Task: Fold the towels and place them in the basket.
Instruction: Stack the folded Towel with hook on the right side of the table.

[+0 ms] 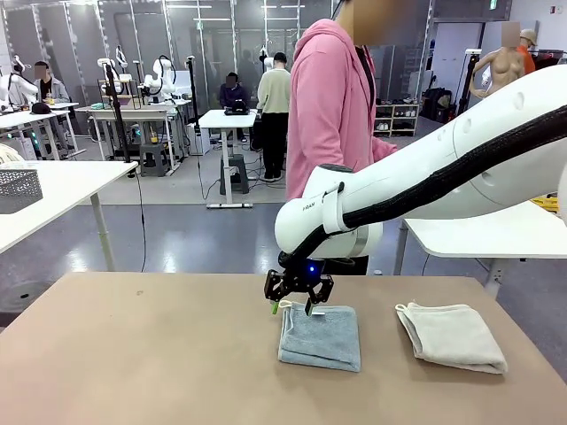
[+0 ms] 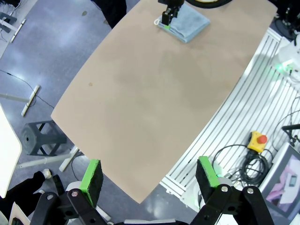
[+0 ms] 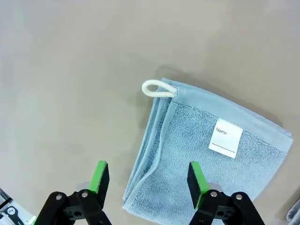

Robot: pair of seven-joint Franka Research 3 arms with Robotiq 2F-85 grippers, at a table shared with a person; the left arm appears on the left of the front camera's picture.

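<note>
Front view showed the tan surface (image 1: 133,354) bare at its left side; near the middle, the right gripper (image 1: 298,299) hovered just above the far-left corner of the folded pale blue towel (image 1: 321,337), its jaws spread and holding nothing; a folded cream towel (image 1: 451,336) lay apart to the right; a person in a pink hoodie (image 1: 332,106) stood at the far edge. Right wrist view had the gripper's green pads (image 3: 99,177) straddling the blue towel's folded edge, with a white loop (image 3: 158,89) and a "Name" tag (image 3: 226,138) visible; left wrist view showed the left gripper (image 2: 149,177) released, high over the surface's near edge.
</note>
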